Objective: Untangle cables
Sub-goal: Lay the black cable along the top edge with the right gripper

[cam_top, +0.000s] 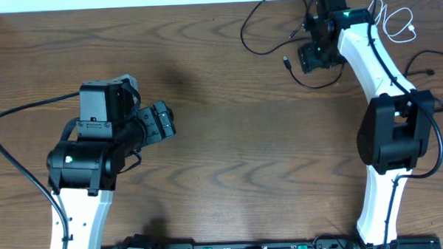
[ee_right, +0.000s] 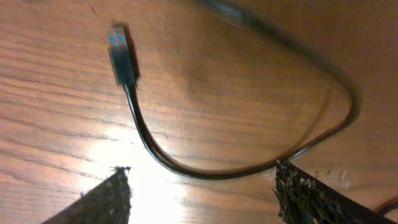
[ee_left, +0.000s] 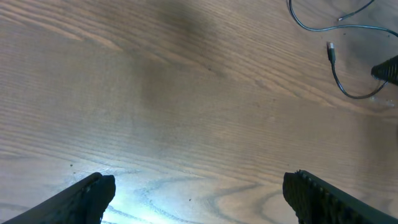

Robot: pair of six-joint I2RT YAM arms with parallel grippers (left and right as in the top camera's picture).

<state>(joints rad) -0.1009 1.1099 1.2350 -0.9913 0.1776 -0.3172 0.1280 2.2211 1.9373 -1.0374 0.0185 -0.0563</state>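
**Right gripper [ee_right: 202, 190] low over black cable [ee_right: 146, 143]**

Fingers [ee_right: 112, 199] spread, released; cable loop runs between them, plug [ee_right: 120, 53] flat on table [cam_top: 230, 161]. Cable lies by far edge, right side; white cable [cam_top: 412, 29] in far right corner. Left gripper [ee_left: 199, 193] released, well apart, leftward.

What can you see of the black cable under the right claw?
Thin black cable ending in a USB plug with a blue insert. It lies partly on the wooden table, looping in a U below the open right claw, passing close to one finger; contact is unclear. Its far stretch is blurred.
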